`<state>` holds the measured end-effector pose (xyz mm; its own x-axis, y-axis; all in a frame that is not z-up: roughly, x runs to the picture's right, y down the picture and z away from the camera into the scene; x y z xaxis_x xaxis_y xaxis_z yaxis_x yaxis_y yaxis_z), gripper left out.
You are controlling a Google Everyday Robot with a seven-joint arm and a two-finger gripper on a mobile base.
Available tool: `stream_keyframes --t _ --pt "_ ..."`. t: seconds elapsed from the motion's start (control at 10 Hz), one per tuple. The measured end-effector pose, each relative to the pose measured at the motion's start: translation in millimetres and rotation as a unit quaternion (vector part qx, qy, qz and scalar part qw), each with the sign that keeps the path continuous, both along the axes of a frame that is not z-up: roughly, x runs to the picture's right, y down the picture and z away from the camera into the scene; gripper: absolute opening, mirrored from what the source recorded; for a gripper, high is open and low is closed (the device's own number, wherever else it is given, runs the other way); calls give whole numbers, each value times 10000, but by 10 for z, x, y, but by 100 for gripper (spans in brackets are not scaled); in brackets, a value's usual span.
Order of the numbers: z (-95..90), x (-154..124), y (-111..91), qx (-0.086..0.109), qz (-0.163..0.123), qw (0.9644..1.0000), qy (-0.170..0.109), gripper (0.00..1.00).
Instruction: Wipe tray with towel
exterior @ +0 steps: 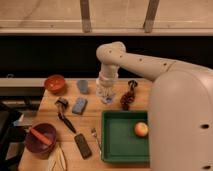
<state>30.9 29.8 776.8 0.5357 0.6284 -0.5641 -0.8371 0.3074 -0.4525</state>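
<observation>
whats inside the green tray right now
One round orange-yellow fruit lies in the tray, near its right side. The robot's white arm covers the tray's right edge, so anything there is hidden. The gripper, shut and empty, hangs beyond the tray.
</observation>
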Motion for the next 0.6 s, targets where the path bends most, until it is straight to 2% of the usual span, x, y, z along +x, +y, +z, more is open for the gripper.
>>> stream_keyframes --t 0.2,0.4,0.6 --pt "-246 261 253 -299 89 9995 65 0" --pt "-471 324 661 -650 206 9975 168 0" --pt "-729 408 1118 -1025 305 9939 285 0"
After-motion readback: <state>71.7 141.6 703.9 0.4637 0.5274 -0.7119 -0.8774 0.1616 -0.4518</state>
